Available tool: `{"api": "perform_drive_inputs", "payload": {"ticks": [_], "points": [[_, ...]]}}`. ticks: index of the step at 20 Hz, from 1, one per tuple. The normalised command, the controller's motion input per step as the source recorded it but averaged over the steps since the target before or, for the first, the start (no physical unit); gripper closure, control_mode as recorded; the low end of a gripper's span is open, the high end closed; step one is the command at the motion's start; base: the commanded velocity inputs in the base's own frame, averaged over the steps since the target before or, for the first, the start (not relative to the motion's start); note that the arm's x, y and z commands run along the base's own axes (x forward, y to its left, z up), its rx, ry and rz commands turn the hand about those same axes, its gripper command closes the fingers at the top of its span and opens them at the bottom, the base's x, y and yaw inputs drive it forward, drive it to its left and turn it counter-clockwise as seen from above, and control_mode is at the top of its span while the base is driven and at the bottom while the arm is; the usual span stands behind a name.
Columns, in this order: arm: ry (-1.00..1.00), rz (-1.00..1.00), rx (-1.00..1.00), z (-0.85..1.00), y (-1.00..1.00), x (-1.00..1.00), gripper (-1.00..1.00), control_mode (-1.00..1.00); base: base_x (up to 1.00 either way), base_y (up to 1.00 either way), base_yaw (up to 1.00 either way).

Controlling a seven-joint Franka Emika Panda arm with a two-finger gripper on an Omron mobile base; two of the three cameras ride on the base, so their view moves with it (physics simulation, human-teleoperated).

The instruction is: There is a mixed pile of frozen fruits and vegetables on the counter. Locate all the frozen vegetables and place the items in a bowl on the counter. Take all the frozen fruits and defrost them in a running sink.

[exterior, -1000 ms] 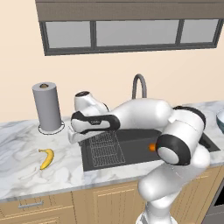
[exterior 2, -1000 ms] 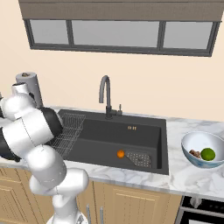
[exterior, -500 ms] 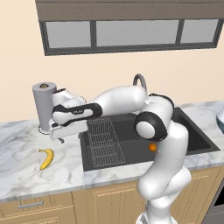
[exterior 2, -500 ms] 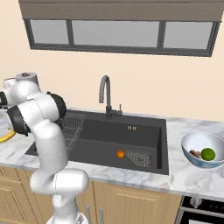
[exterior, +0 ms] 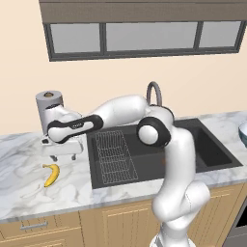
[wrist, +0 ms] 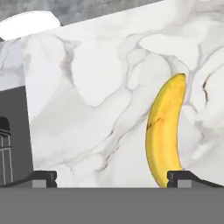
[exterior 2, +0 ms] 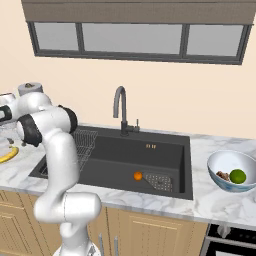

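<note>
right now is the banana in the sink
No, the banana lies on the white marble counter, left of the black sink.

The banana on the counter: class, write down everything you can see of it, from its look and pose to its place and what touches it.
The banana is a single curved, unpeeled fruit, bright yellow with a dark tip and faint brown marks along its skin. It lies flat on the white marble counter, left of the black sink, and touches only the marble. The open gripper hovers just above and behind it, apart from it; in the hand view the banana's near end sits by one fingertip.
</note>
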Motion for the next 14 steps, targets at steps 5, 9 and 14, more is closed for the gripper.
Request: {"api": "perform_drive_inputs", "payload": {"ticks": [5, 9, 14], "points": [[-0.01, -0.1, 0.0, -0.23, 0.44, 0.01, -1.0, -1.0, 0.0, 0.0, 0.0], [0.0, -0.04, -0.04, -0.3, 0.29, 0.14, -1.0, -1.0, 0.0, 0.0, 0.0], [0.0, -0.01, -0.04, -0.33, 0.18, 0.23, -1.0, -1.0, 0.0, 0.0, 0.0]]}}
